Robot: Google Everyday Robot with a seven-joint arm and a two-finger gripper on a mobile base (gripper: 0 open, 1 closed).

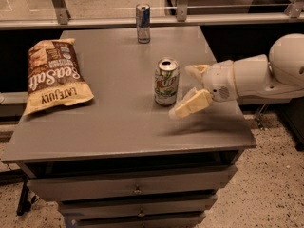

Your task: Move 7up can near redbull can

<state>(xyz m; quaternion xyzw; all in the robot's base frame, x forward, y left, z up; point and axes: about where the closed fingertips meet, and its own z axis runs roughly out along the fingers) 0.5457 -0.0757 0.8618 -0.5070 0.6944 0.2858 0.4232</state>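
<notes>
The 7up can (166,81), silver-white with green and red markings, stands upright near the middle of the grey table (109,122). The redbull can (143,23), slim and blue-and-silver, stands upright at the table's far edge. My gripper (189,90) reaches in from the right on a white arm and is just right of the 7up can. Its cream fingers (191,104) are spread open, one behind and one in front, and hold nothing.
A brown sea-salt chip bag (53,75) lies on the left side of the table. Drawers (135,189) sit below the tabletop. A glass-and-metal railing (156,18) runs behind the table's far edge.
</notes>
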